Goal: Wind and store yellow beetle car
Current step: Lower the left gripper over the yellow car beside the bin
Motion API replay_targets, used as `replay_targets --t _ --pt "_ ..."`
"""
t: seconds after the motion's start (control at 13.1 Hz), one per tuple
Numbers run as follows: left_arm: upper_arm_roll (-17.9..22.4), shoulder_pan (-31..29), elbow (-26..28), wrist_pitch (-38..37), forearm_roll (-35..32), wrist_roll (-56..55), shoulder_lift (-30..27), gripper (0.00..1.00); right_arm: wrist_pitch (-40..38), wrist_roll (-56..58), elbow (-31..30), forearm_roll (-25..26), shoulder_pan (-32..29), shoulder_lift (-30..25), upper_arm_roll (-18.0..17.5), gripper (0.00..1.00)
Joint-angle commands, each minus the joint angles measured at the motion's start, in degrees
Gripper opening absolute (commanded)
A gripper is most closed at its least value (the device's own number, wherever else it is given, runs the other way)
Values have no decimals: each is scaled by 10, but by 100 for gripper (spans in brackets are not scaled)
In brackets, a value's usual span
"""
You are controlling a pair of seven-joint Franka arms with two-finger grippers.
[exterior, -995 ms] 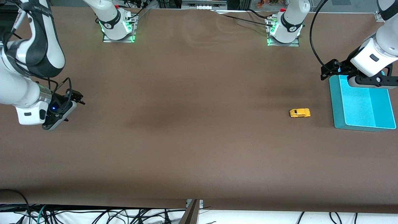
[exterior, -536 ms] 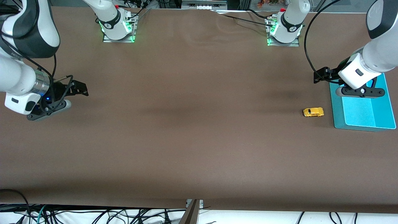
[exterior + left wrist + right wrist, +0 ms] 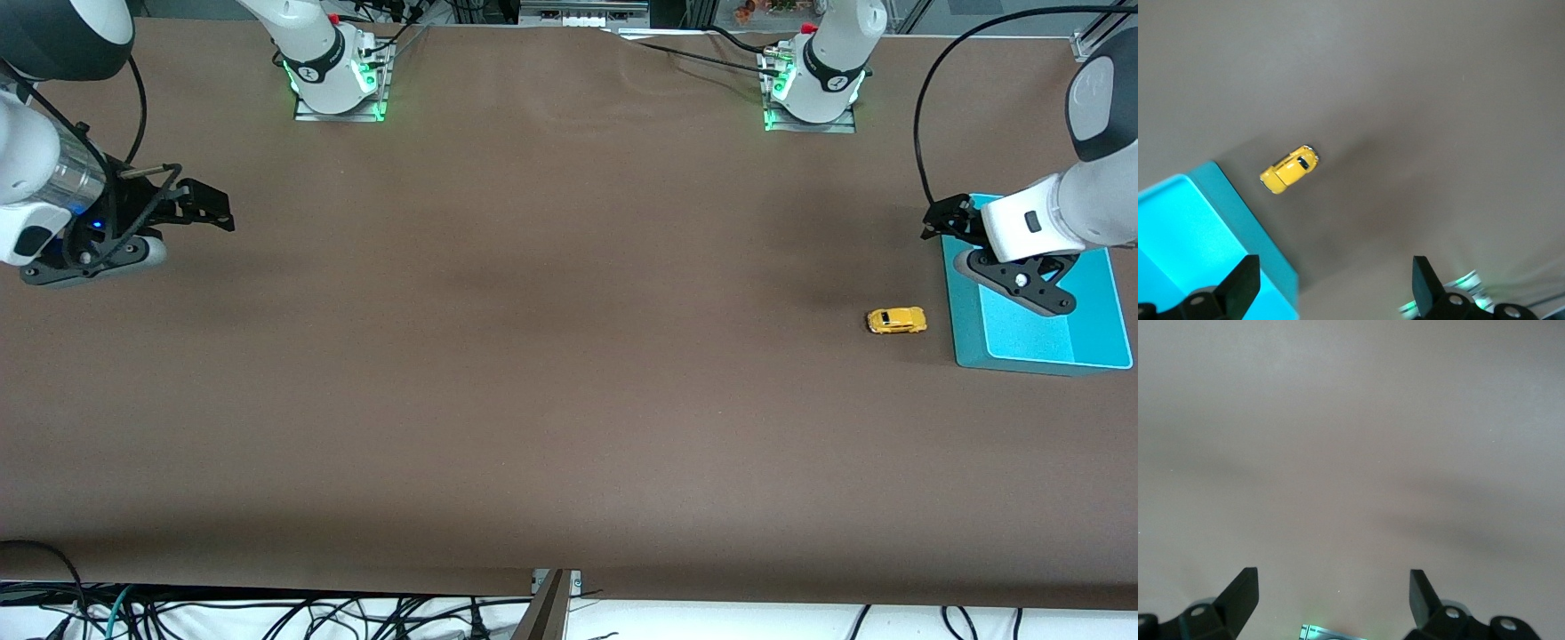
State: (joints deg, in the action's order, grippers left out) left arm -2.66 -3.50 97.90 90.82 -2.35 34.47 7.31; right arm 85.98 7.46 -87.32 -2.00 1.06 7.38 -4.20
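The yellow beetle car (image 3: 896, 320) stands on its wheels on the brown table, just beside the teal tray (image 3: 965, 331) at the left arm's end. My left gripper (image 3: 1022, 281) hangs open over the tray's edge with nothing between its fingers. The left wrist view shows the car (image 3: 1289, 169) on the cloth beside the tray (image 3: 1185, 227), well apart from the open left gripper (image 3: 1331, 288). At the right arm's end of the table my right gripper (image 3: 85, 256) is open and empty. In the right wrist view the right gripper (image 3: 1331, 595) has only bare cloth under it.
The two arm bases (image 3: 336, 82) (image 3: 811, 89) with green lights stand along the table edge farthest from the front camera. Cables (image 3: 267, 613) lie below the nearest edge. The tray holds nothing that I can see.
The car rolled toward the tray and then stopped beside it. The left gripper shifted and turned over the tray. The right gripper drew back toward the right arm's end of the table.
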Motion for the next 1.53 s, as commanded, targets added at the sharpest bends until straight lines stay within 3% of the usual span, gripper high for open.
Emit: replay_targets --t 0.0,0.38,0.69,1.07,1.45 --pt "-4 -17 18 25 -16 118 10 100 -14 -6 14 5 -10 5 7 100" --pt "-4 -40 160 181 -16 254 10 100 8 -5 19 11 -11 -23 45 100" --pt "-4 -61 296 415 -34 365 24 100 14 -5 14 20 -11 -24 77 100" --pt "-4 -85 314 573 -41 459 116 100 7 -13 12 47 -11 -24 74 100" --pt "-4 -97 314 612 -42 466 167 100 5 -59 6 52 -7 -19 69 100"
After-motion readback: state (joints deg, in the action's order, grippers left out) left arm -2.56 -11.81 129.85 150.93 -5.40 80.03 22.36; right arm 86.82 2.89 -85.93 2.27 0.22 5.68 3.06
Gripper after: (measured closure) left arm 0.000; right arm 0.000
